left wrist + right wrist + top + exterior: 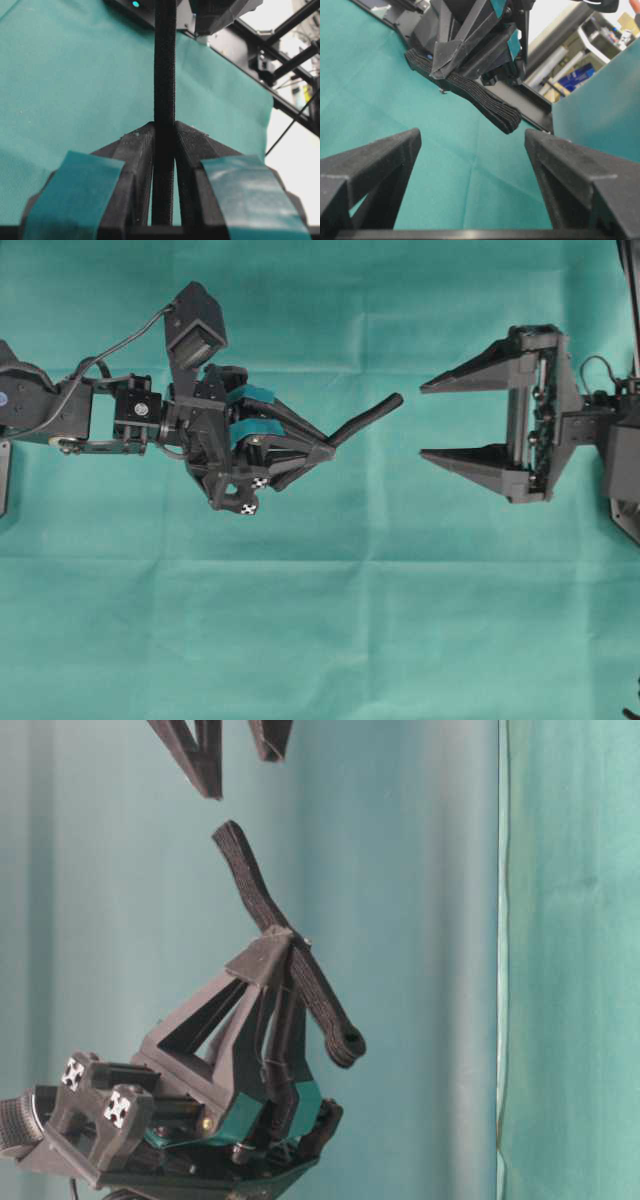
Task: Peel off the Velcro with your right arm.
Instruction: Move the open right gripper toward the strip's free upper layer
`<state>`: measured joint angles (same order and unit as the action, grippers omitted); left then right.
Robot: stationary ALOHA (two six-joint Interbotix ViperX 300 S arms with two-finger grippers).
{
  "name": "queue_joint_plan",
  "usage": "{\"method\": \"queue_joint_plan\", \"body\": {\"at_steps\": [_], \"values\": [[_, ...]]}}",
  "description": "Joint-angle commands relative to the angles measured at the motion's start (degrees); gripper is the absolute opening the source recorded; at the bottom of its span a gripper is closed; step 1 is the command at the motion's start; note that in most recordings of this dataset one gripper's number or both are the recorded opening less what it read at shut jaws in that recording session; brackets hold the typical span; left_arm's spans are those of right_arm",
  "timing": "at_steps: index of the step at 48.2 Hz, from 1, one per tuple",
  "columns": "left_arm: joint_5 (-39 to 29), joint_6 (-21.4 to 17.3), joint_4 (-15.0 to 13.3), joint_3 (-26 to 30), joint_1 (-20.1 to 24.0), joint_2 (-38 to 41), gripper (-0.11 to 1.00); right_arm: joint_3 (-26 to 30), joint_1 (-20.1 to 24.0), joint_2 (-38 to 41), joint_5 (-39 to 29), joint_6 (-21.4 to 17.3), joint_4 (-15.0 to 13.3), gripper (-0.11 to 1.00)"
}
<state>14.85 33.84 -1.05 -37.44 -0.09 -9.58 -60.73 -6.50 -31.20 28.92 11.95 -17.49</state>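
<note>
Left hand (pixel 325 452) grips one Velcro (pixel 368 416) strip; right hand (pixel 425 420) gapes wide, apart from it.

Left claw (pixel 325 452): placed at the left of the overhead view, above the table (pixel 320 640), tips pointed right.
Strap (pixel 368 417): clamped between the left claw's tips, its free end stuck out toward the right.
Right claw (pixel 424 420): set at the right, facing the strap's free end, kept apart from it.

Black Velcro (pixel 365 416), woven texture; left gripper (pixel 325 452) black with teal tape, checkered markers; right gripper (pixel 428 420) plain black; tabletop (pixel 320 640) teal cloth.
</note>
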Motion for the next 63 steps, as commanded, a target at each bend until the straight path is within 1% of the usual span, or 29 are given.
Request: {"method": "queue_joint_plan", "body": {"at_steps": [1,20,63], "values": [[0.70,-0.09,0.00,0.53,-0.18,-1.58,0.10,1.49,-0.26,0.62,0.88,0.09,0.09,0.67],[0.79,-0.09,0.00,0.53,-0.18,-1.58,0.10,2.02,-0.26,2.72,2.64,1.23,0.00,0.67],[2.02,-0.09,-0.09,0.44,-0.18,-1.58,0.10,2.02,-0.26,5.71,5.80,1.23,0.00,0.67]]}}
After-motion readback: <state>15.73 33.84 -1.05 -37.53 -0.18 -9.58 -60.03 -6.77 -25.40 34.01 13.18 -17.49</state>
